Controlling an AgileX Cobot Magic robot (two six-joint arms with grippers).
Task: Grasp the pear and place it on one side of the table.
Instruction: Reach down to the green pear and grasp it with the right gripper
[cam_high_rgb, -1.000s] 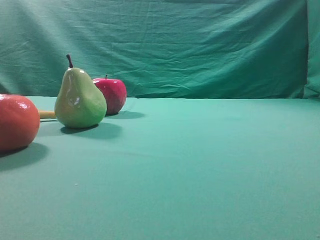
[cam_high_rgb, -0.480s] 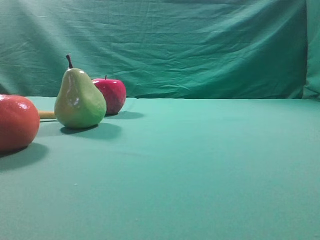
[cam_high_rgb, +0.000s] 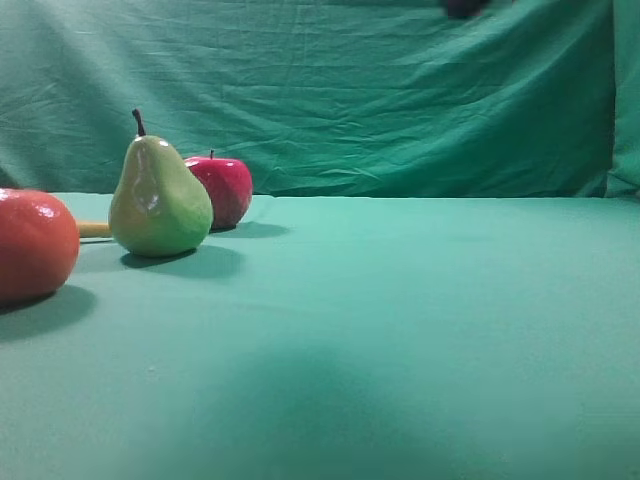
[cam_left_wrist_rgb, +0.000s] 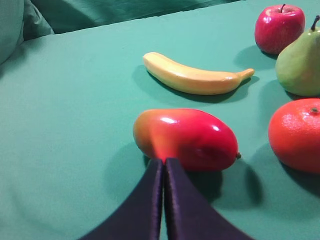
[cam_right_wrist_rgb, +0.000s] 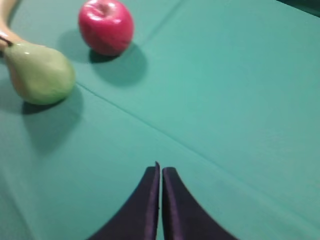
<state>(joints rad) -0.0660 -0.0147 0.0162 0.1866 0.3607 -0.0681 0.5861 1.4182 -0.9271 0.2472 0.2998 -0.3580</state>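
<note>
Five fruits stood on the teal table: one mango, one banana, one tomato, one pear and one apple; the pear stood upright at the left, between tomato and apple, just in front of the apple. The left pincer had its fingers pressed together just short of the mango; the right pincer hung over bare cloth, well apart from the pear, its fingers nearly together, gripping nothing.
</note>
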